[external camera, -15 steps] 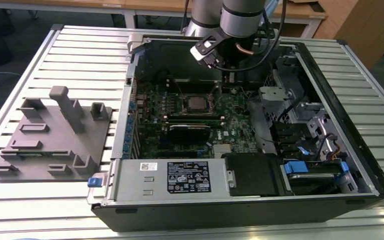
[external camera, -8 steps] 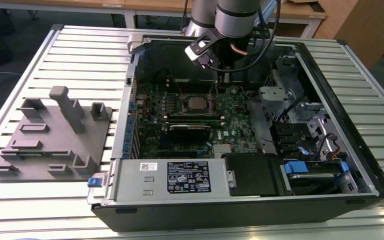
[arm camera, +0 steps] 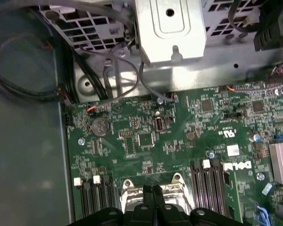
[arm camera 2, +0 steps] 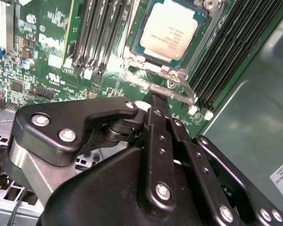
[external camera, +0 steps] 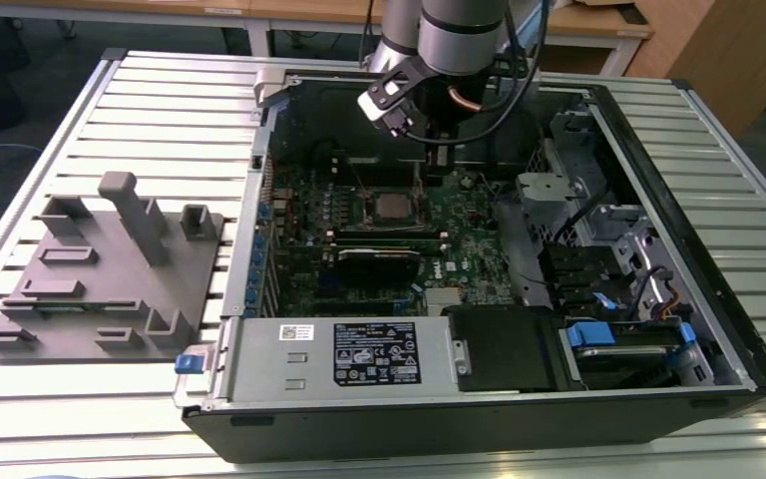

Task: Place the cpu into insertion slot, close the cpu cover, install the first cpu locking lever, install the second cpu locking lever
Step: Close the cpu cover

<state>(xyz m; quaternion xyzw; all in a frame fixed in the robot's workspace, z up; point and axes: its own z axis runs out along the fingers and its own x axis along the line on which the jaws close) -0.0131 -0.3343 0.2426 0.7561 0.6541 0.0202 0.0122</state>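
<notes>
The cpu (arm camera 2: 167,28) lies flat in the insertion slot on the green motherboard (external camera: 470,269), its grey-silver top facing up; it is also in the exterior view (external camera: 390,208). The cpu cover (arm camera 2: 191,59) stands raised beside it as a metal frame; the insertion slot itself is hidden beneath the cpu. A thin metal locking lever (arm camera 2: 174,95) runs along the near side of the frame. My gripper (arm camera 2: 153,97) is shut, with its tips right at the raised cover's free edge and nothing visible between the fingers (arm camera: 149,194). In the exterior view the gripper (external camera: 443,158) hangs just beyond the socket.
Black memory slots (arm camera 2: 99,37) flank the socket on both sides. A black expansion card (external camera: 380,254), a power supply (external camera: 343,354) and a drive cage (external camera: 596,249) fill the case. A grey fixture block (external camera: 104,269) stands on the slatted table at the exterior view's left.
</notes>
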